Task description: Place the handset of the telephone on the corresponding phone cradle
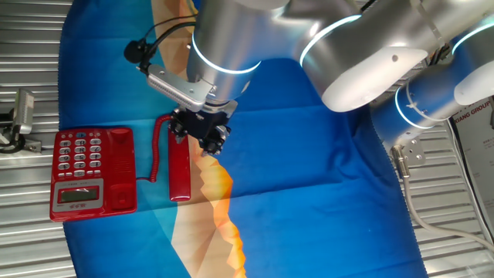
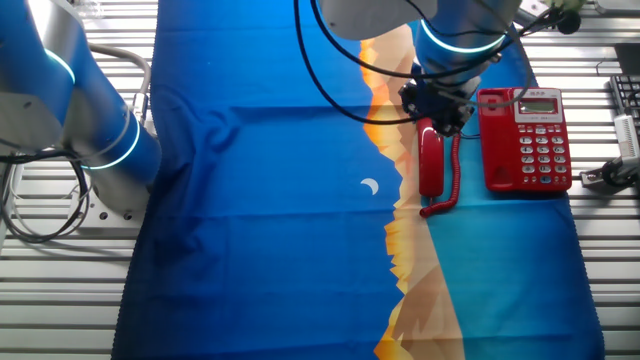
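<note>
The handset point(image 1: 179, 168) lies flat on the desk point(image 1: 324, 193) at three o'clock of the telephone point(image 1: 93, 171), off its phone cradle point(image 1: 120, 170), with the hand point(image 1: 199, 131) low over its far end, seemingly to grasp it, grip unclear.

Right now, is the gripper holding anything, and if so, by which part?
The gripper sits at one end of the handset, which lies beside the telephone; whether it actually grips it cannot be told.
</note>
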`<action>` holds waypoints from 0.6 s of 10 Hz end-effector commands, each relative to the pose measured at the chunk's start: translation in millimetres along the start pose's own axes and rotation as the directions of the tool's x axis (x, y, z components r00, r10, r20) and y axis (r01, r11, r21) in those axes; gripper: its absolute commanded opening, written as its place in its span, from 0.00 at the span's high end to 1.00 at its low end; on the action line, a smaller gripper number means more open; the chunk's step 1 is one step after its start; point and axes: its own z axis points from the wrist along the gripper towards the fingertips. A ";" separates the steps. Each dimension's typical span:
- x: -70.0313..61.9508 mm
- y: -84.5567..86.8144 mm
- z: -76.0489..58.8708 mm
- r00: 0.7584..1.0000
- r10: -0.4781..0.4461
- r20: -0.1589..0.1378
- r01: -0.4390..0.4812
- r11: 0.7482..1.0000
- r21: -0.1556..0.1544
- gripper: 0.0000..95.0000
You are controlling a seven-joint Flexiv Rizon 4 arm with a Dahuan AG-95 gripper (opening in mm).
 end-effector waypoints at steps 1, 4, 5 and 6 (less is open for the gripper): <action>-0.3 0.1 0.9 0.999 -0.052 -0.008 0.052 0.999 -0.016 0.40; -0.1 0.5 1.1 0.989 -0.146 -0.021 0.146 0.989 -0.033 0.40; 0.3 0.9 1.3 0.983 -0.183 -0.028 0.182 0.983 -0.040 0.40; 1.5 1.5 1.7 0.972 -0.230 -0.040 0.228 0.972 -0.051 0.40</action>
